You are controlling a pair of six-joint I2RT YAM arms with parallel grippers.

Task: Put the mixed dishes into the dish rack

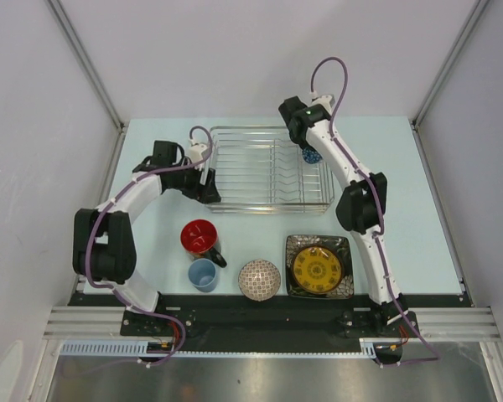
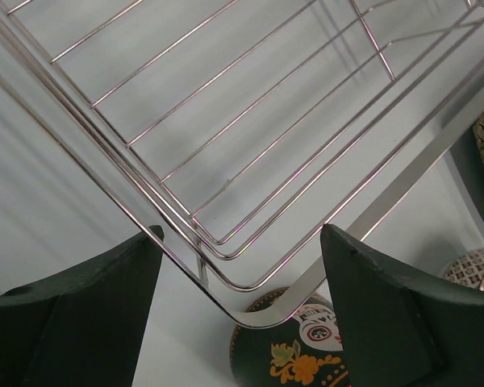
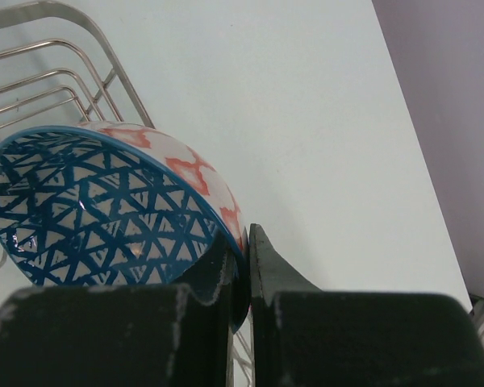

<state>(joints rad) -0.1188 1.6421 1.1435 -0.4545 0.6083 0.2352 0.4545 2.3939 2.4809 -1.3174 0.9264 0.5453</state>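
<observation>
The dish rack (image 2: 290,290) corner lies between spread jaws, mug (image 2: 298,363) below.

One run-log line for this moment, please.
left gripper: open, straddling dish rack corner | right gripper: shut on blue-patterned bowl rim, over rack

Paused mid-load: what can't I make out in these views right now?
- Top view: blue-patterned bowl is mostly hidden under the right arm; only a sliver shows.
- Right wrist view: right pincer covers the bowl's lower rim, so contact with the silver wire dish rack is unclear.
- Left wrist view: dark skull-print mug is cut off by the bottom edge and left pincer.
</observation>
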